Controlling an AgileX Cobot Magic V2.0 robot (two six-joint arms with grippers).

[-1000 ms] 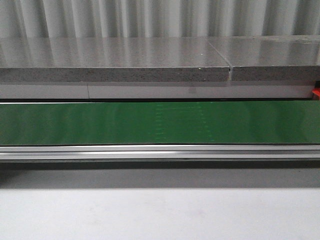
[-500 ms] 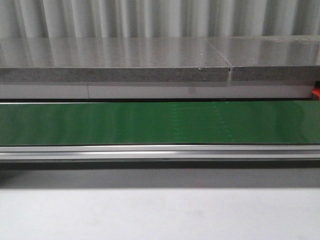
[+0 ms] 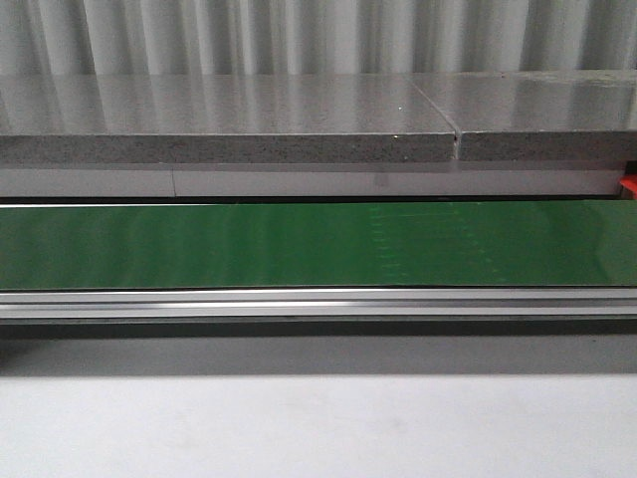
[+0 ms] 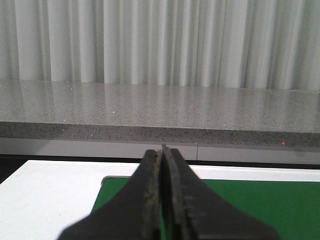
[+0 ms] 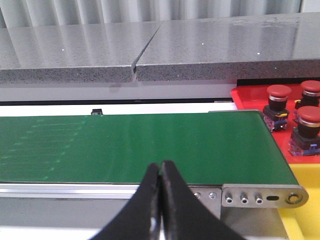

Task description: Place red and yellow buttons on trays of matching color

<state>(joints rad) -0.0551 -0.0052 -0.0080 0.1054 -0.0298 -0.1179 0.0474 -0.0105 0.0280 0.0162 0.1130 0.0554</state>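
Note:
Three red buttons stand on the red tray [image 5: 242, 96] past the belt's end in the right wrist view: one [image 5: 278, 93] nearest the belt, one [image 5: 311, 88] behind it, one [image 5: 308, 116] closer. A yellow tray [image 5: 304, 210] lies in front of the red one. No yellow button shows. My right gripper [image 5: 161, 164] is shut and empty, level with the belt's near rail. My left gripper [image 4: 162, 149] is shut and empty over the belt's other end. A sliver of the red tray [image 3: 628, 186] shows at the front view's right edge.
A green conveyor belt [image 3: 299, 244] runs across the front view, with an aluminium rail [image 3: 299, 302] along its near side. A grey stone ledge [image 3: 229, 124] lies behind it, and a white table [image 3: 299, 428] in front. The belt's end plate [image 5: 265, 195] carries bolts.
A faint pattern of marks on the green belt has shifted to the right. Neither gripper shows in the front view at any moment.

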